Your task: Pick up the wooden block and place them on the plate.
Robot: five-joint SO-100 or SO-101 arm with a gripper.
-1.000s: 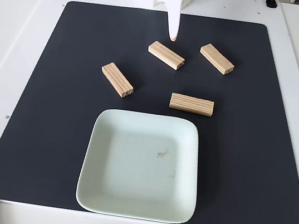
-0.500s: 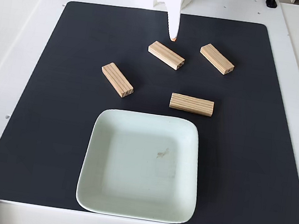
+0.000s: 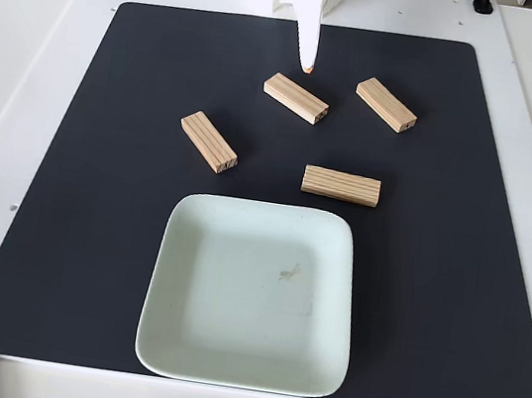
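arm: we see the gripper [image 3: 308, 65] top centre, pointing down-frame | grip: can't tell, holding nothing | four blocks [image 3: 296, 98] mid-frame | plate [image 3: 164, 344] bare, bottom centre

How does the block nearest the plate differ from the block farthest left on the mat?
The block nearest the plate lies level across the fixed view; the leftmost block lies diagonally. The first sits just above the plate rim's right part, the second farther up-left. Both are light, grooved wood, alike in size.

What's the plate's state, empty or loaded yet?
Empty. The plate holds only a small brownish speck; all four wooden blocks lie on the black mat beyond its far rim.
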